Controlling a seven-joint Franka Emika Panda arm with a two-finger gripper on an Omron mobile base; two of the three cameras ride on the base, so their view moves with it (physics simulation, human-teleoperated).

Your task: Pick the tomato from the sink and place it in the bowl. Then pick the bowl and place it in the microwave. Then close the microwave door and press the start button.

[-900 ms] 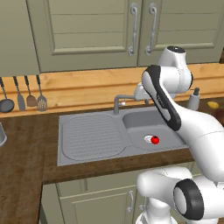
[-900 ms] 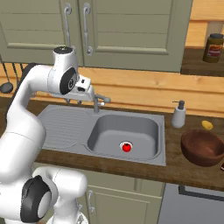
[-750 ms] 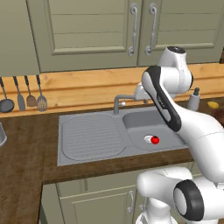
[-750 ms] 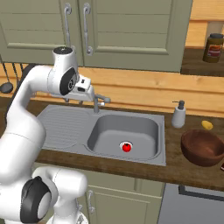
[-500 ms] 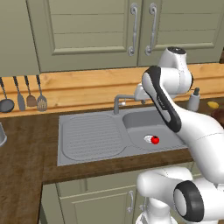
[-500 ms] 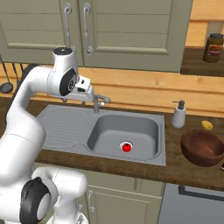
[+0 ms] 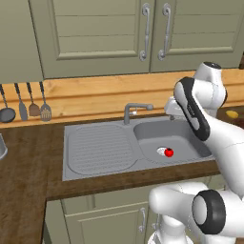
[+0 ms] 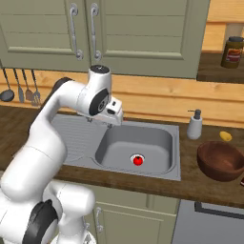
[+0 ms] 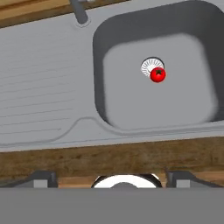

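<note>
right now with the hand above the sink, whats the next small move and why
Probably lower the open gripper toward the small glossy red tomato. It lies by the drain on the floor of the grey steel sink, untouched, the finger tips stand wide apart, and the dark reddish-brown bowl waits on the counter.

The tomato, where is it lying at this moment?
The tomato lies on the floor of the sink basin, right beside the round drain; in the right base view the bowl stands right of the sink.
</note>
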